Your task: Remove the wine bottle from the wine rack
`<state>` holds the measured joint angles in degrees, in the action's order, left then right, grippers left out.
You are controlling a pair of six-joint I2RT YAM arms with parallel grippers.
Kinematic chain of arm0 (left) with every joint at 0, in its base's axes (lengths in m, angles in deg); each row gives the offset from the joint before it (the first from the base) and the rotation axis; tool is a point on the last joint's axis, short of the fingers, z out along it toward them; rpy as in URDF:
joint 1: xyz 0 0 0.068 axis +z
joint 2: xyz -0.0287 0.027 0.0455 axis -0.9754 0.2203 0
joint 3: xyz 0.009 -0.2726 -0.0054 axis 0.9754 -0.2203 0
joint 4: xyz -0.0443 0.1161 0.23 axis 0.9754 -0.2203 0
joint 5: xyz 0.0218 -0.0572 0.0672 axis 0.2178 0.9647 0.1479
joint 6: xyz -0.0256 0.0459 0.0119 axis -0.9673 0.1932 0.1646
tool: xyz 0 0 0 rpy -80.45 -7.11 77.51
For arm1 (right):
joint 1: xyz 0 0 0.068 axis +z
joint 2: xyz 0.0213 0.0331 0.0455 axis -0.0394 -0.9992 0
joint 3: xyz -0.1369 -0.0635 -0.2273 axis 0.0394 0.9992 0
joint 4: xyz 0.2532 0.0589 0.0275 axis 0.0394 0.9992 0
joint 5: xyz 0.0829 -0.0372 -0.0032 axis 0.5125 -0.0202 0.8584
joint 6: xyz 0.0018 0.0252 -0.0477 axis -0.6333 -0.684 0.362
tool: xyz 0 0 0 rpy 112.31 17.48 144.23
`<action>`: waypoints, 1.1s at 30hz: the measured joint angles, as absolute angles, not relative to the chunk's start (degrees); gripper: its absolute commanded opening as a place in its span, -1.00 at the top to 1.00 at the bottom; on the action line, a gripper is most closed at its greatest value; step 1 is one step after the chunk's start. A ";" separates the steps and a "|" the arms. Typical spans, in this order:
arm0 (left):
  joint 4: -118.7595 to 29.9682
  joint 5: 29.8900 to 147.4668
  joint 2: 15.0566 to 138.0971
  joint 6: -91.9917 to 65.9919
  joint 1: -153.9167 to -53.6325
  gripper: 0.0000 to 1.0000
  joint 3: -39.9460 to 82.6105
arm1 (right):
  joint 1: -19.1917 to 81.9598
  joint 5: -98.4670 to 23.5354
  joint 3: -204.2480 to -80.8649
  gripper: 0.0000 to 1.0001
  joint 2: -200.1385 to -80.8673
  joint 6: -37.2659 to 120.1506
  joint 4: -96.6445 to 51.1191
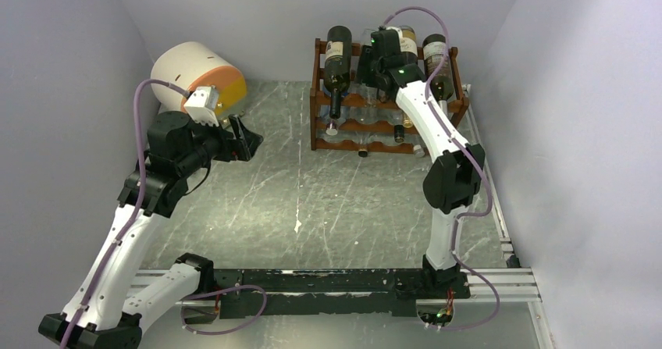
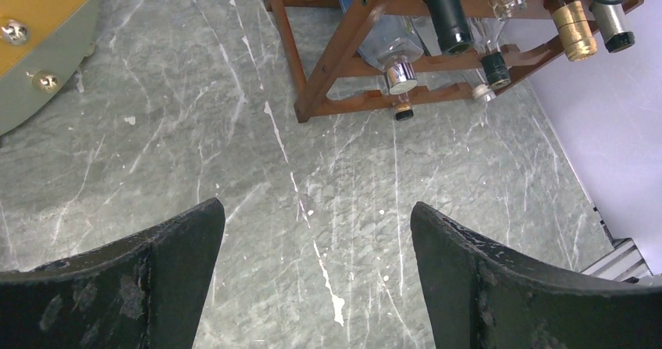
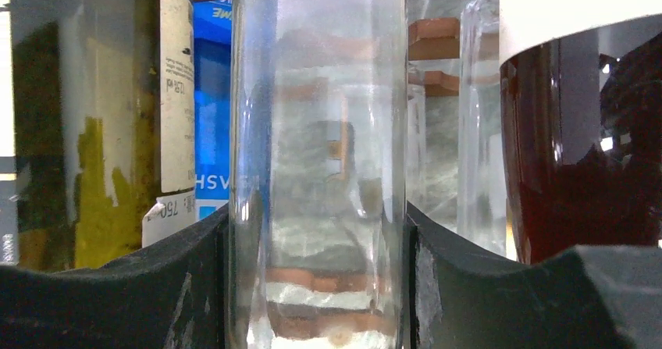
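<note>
Right gripper: your right gripper (image 3: pixel 318 236) is at the top tier of the wine rack (image 1: pixel 355 124), far right on the table (image 1: pixel 312 208).
Right fingers: they pinch the clear glass bottle (image 3: pixel 318 162), one black pad flush against each side of its body.
Clear glass bottle: you see straight through it to the rack's brown rails (image 3: pixel 433 37); no liquid shows inside. It lies on the top tier, between its neighbours.
Bottle to its right: the dark red bottle (image 3: pixel 581 146) sits just beside it, with red-brown liquid below a white label.
Bottle to its left: the green bottle (image 3: pixel 94 130) carries a cream label; past it you see a blue label (image 3: pixel 211 91).
Top tier from above: the black bottle (image 1: pixel 338 60) lies on the left and the labelled bottle (image 1: pixel 435 60) on the right, necks pointing near. The arm covers the middle.
Lower tiers: from the left wrist you see a silver-capped clear bottle (image 2: pixel 400 74) and a black-capped neck (image 2: pixel 449 13) poking out of the rack's near side (image 2: pixel 343 40).
Left gripper: your left gripper (image 1: pixel 246 140) hangs over the table's far left, well apart from the rack.
Left fingers: spread wide with only bare marble between them (image 2: pixel 316 224).
Drum: a white and orange drum (image 1: pixel 199 76) stands at the far left, just beyond the left gripper.
</note>
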<state>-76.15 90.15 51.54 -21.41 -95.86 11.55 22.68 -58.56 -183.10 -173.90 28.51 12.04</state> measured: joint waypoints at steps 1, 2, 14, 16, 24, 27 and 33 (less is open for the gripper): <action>-76.15 90.15 51.61 -21.41 -95.86 -0.86 11.55 | 22.38 -57.62 -182.25 0.49 -173.33 27.81 11.32; -76.15 90.15 51.65 -21.41 -95.86 -0.86 11.55 | 22.03 -56.57 -181.29 0.53 -172.63 26.94 10.66; -76.13 91.12 52.76 -21.41 -95.86 -0.86 11.55 | 7.86 -32.66 -160.57 0.67 -156.17 7.88 -13.01; -76.13 91.23 52.94 -21.41 -95.86 -0.86 11.55 | 6.49 -28.70 -160.31 0.68 -155.93 5.60 -16.29; -75.47 94.15 53.46 -21.30 -95.86 -0.86 11.55 | 7.25 -14.41 -157.71 0.69 -152.35 3.96 -18.39; -74.64 96.60 54.25 -20.42 -95.86 -0.86 11.55 | 7.40 -10.63 -156.28 0.67 -148.98 5.52 -16.29; -71.21 106.37 55.39 -16.23 -95.86 -0.86 11.55 | 10.57 -5.36 -155.52 0.67 -141.90 12.95 -8.90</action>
